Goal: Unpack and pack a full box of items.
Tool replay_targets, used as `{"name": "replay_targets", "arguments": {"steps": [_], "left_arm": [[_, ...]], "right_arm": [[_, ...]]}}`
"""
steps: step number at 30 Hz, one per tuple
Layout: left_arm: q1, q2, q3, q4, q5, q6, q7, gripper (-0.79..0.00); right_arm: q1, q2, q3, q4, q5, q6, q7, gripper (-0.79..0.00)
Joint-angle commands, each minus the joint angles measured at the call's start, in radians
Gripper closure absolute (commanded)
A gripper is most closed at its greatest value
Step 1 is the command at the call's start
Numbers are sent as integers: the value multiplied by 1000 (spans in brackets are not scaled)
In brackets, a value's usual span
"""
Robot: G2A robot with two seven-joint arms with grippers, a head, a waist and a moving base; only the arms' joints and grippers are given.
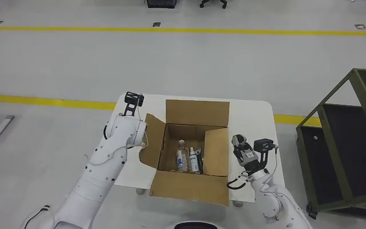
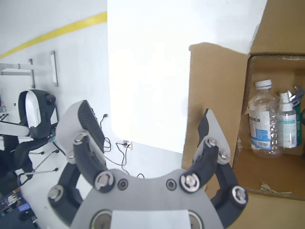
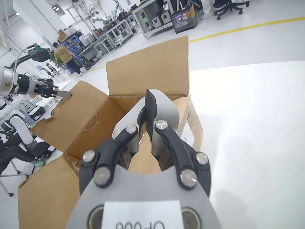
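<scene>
Two bottles lie deep in the open box on the desk. Left fingers, spread apart beside a flap, could snag it reaching in; right fingers, pressed together, might shove the box.

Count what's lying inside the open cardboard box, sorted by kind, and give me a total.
Clear plastic bottle: 1
Small white spray bottle: 1
Metal wrench, partly hidden at the view's edge: 1
Total in sight: 3
</scene>
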Motion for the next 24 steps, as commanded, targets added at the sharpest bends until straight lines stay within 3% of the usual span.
{"name": "replay_targets", "arguments": {"steps": [1,6,9,12,19,24], "left_arm": [[13,6,-19,-58,58,2,-17,-785],[39,4,-56,-183,-9,-32,5,-785],[49,3,-28,-226,2,-114,75,-785],[54,-8,0,-252,-127,-202,182,-785],[28,-34,67,-168,-488,-487,413,-785],[10,-44,84,-102,-597,-524,436,-785]], "right_arm": [[-6,2,25,-4,-1,9,-8,0],[-15,7,71,22,-11,34,-27,0],[-18,8,91,53,-23,48,-48,0],[-19,10,97,86,-75,66,-67,0],[-35,7,91,130,-96,96,-101,0],[-52,6,91,130,-111,108,-114,0]]}}
